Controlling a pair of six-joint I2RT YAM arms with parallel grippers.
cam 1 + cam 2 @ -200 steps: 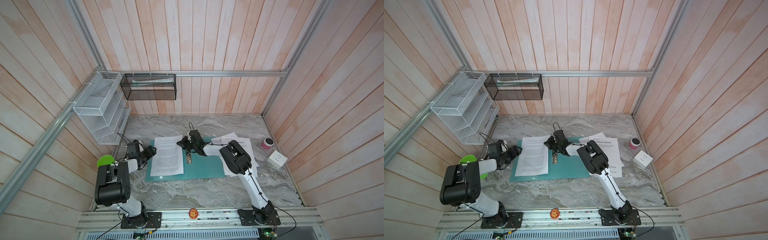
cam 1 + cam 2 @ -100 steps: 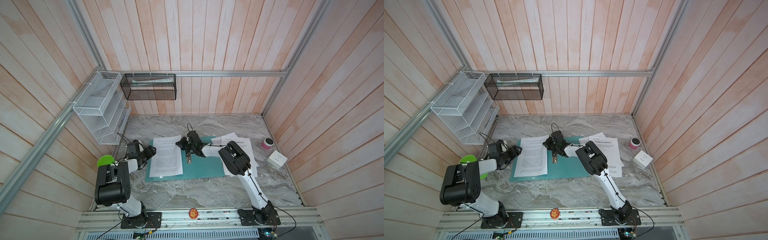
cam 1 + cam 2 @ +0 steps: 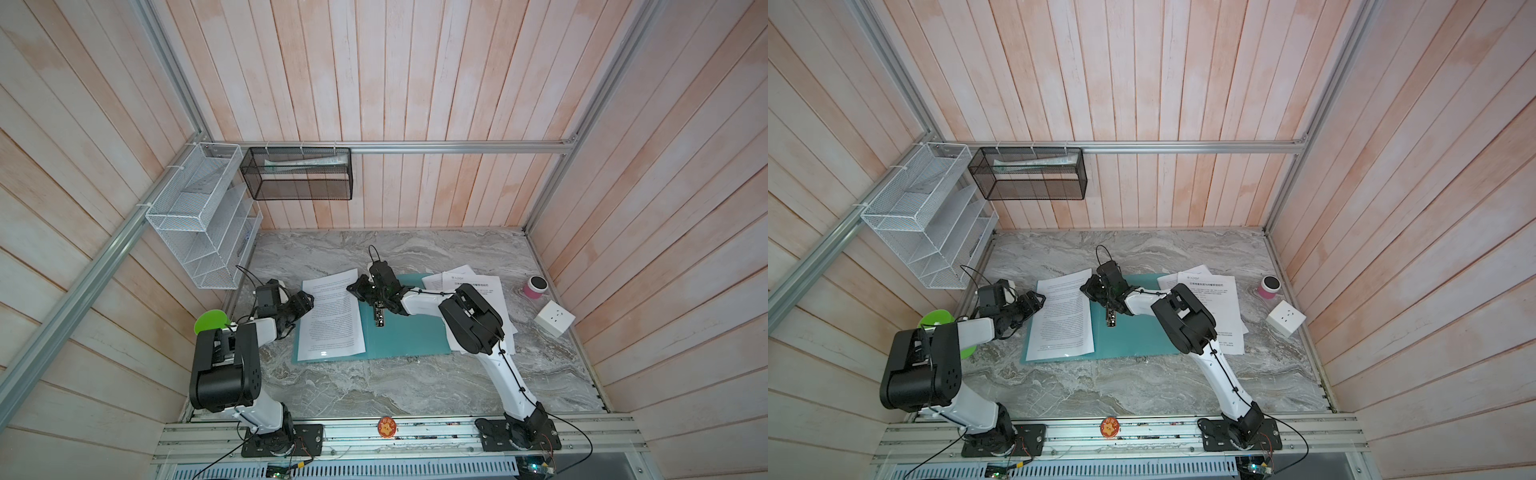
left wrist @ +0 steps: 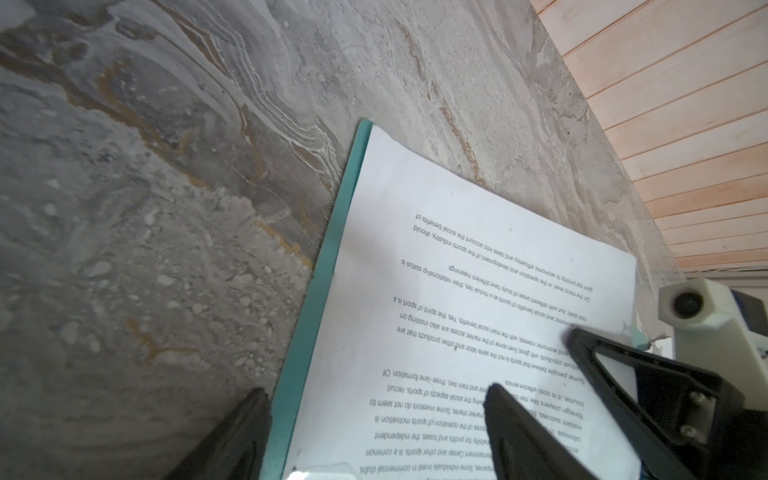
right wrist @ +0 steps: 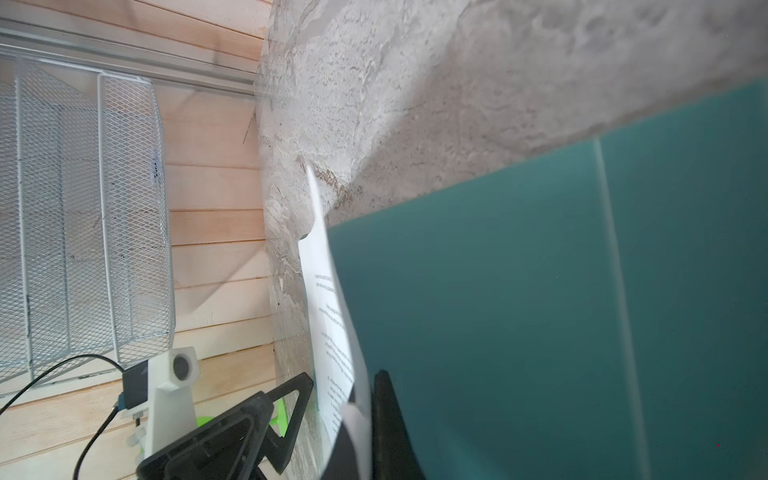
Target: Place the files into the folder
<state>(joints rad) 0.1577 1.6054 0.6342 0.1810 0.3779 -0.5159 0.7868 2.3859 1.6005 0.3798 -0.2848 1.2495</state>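
The teal folder (image 3: pixel 407 336) (image 3: pixel 1133 336) lies open on the marble table, its silver clip (image 3: pixel 379 318) at the spine. One printed sheet of the files (image 3: pixel 332 320) (image 3: pixel 1065 320) rests on its left cover. My right gripper (image 3: pixel 353 289) (image 5: pixel 363 424) is shut on that sheet's right edge (image 5: pixel 328 311) near the far corner, lifting it slightly. My left gripper (image 3: pixel 309 301) (image 4: pixel 374 419) stands open, straddling the sheet's left edge (image 4: pixel 478 249) and the folder's border (image 4: pixel 324 291), gripping nothing. More files (image 3: pixel 486 291) (image 3: pixel 1221 299) lie by the folder's right cover.
A pink cup (image 3: pixel 536 286) and a white socket block (image 3: pixel 555 318) stand at the table's right. A white wire rack (image 3: pixel 199 216) and a black mesh basket (image 3: pixel 299 174) hang on the walls. A green disc (image 3: pixel 212 322) sits by the left arm.
My right gripper has shifted a little to the left with the sheet's edge in it, nudging the sheet leftward. The left arm has stayed put.
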